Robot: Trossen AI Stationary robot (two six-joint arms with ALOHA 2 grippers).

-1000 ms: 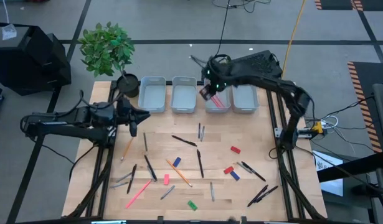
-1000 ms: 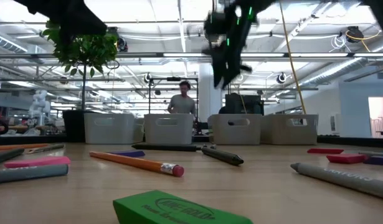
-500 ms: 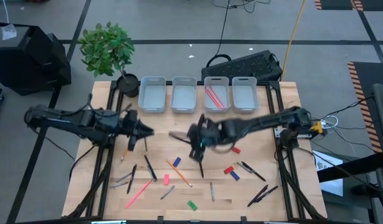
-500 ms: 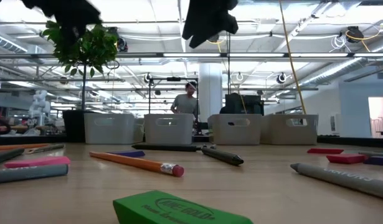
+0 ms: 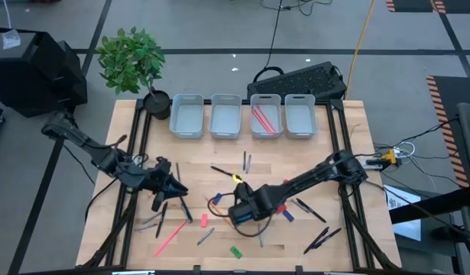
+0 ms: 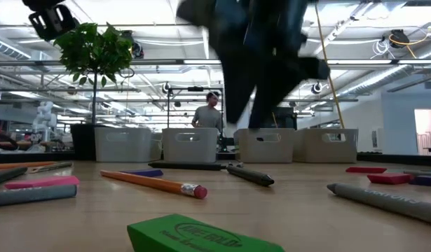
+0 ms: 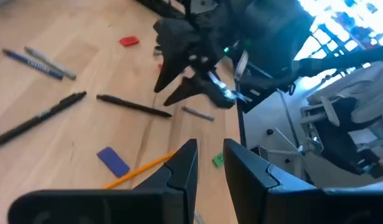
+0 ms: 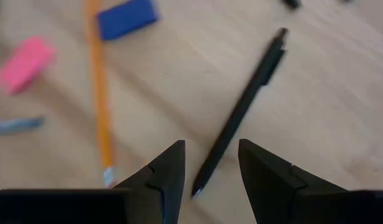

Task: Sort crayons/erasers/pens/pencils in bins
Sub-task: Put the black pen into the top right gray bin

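Wooden desk (image 5: 349, 130) boards carried a scatter of pens, pencils and erasers, with four bins (image 5: 187, 116) lined along the far edge. Red sticks (image 5: 264, 120) lay in the third bin counted from the plant pot (image 5: 157, 102); the other bins showed nothing inside.

The right gripper (image 5: 233, 211) was lowered over the middle of the desk, its fingers (image 8: 168, 168) spread with nothing between them. Directly beneath it, in the right wrist view, a black pen (image 8: 241, 111) lay slantwise on the wood, flanked by an orange pencil (image 8: 98, 87). A blue eraser (image 8: 126, 17) was seen on the pen's side of the pencil and a pink eraser (image 8: 24, 63) beyond it, both flat on the desk.

The left gripper (image 5: 176, 188) was held high on the plant-pot side of the right gripper, its fingers (image 7: 182, 163) parted a little and empty.

A green eraser (image 5: 235, 250) rested near the front edge, well apart from the bins. Red erasers (image 5: 288, 184) lay on either side of the right arm. A person (image 6: 209, 115) stood in the room behind the bins.
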